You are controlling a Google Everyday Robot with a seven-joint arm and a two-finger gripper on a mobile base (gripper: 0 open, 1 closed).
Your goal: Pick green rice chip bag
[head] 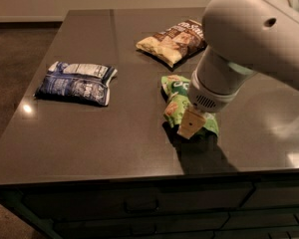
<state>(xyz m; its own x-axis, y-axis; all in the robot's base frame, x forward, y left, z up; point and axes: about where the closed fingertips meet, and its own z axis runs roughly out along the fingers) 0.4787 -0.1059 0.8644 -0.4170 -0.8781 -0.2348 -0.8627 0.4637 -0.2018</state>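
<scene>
The green rice chip bag (173, 103) is crumpled and stands partly on edge on the dark table (114, 133), right of the middle. My gripper (187, 125) comes down on it from the upper right and is closing on the bag's right side. One tan finger (191, 123) shows in front of the bag. The bag's lower edge seems to be still at the table surface. The big white arm hides the bag's far right part.
A dark blue-and-white bag (77, 82) lies at the left of the table. A brown-and-cream bag (172, 41) lies at the back, just behind the green bag. The table's front edge (139, 176) runs close below the gripper, with drawers under it.
</scene>
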